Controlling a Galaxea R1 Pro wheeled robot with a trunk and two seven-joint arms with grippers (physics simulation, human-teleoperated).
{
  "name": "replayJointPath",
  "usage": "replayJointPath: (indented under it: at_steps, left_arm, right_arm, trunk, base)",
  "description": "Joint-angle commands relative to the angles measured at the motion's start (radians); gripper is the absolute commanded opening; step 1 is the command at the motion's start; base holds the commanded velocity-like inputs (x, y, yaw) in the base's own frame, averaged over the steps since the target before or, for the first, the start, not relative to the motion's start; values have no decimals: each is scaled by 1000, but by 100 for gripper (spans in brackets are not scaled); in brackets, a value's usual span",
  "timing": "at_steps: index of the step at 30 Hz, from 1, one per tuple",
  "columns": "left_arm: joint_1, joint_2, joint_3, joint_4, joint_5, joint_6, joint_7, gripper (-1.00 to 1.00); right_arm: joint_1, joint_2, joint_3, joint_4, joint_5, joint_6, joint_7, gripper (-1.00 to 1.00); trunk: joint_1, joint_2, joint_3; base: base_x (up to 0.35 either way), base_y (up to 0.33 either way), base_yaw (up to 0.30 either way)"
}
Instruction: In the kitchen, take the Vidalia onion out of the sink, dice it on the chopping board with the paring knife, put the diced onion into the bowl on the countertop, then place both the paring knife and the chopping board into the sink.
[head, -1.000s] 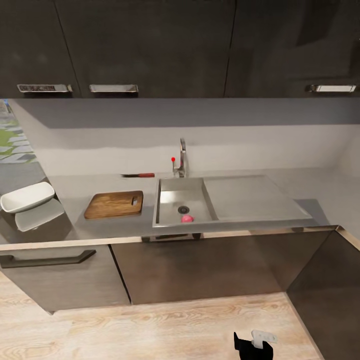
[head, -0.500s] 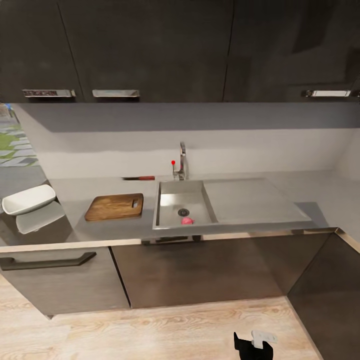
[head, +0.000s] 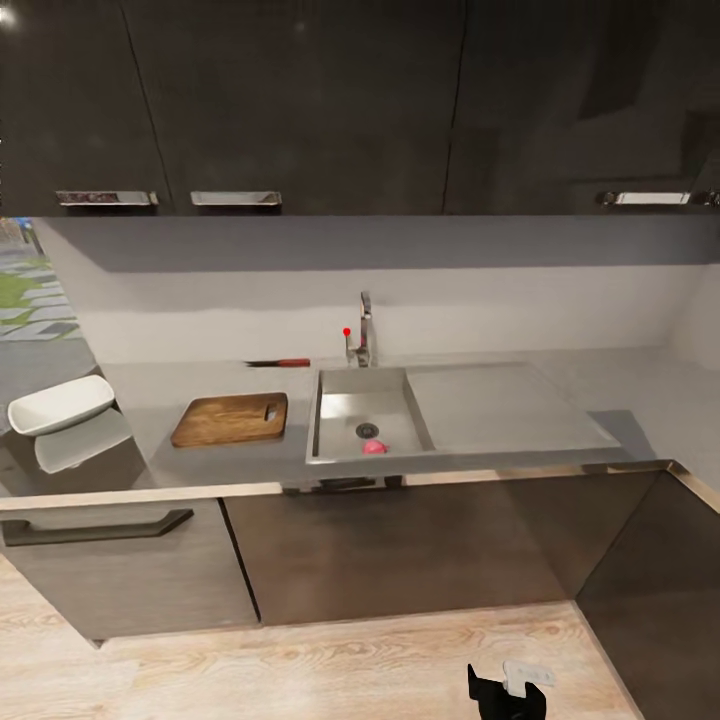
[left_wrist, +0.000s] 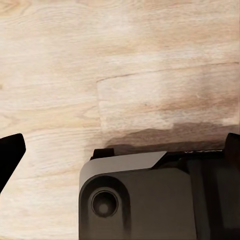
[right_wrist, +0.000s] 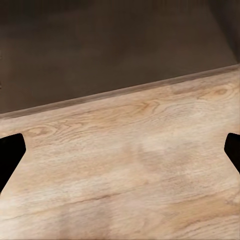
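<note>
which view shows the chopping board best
The head view: the chopping board lies flat and whole on the countertop, left of the sink, with its handle slot toward the sink. The left wrist view shows pale wood floor and part of the robot; the right wrist view shows floor and dark cabinet fronts.

It was a home kitchen: dark upper cabinets (head: 300, 100) hung over a grey countertop (head: 500, 400) with a sink (head: 365, 425), a tap (head: 364, 325), and a wood floor (head: 330, 670).
</note>
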Motion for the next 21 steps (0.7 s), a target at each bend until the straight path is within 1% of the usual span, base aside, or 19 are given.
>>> replayJointPath:
  at_steps: [1,21]
  left_arm:
    - [0,1,-8,-1,0,-1,8,100]
    - [0,1,-8,-1,-1,-1,8,100]
  right_arm:
    - [-1,0,-6,1,10,-3,-4,100]
    - [-1,0,-6,1,10,-3,-4,100]
  trunk:
    - [0,-1,1]
    - [0,-1,32]
  base:
    - [0,0,0]
    - [0,0,0]
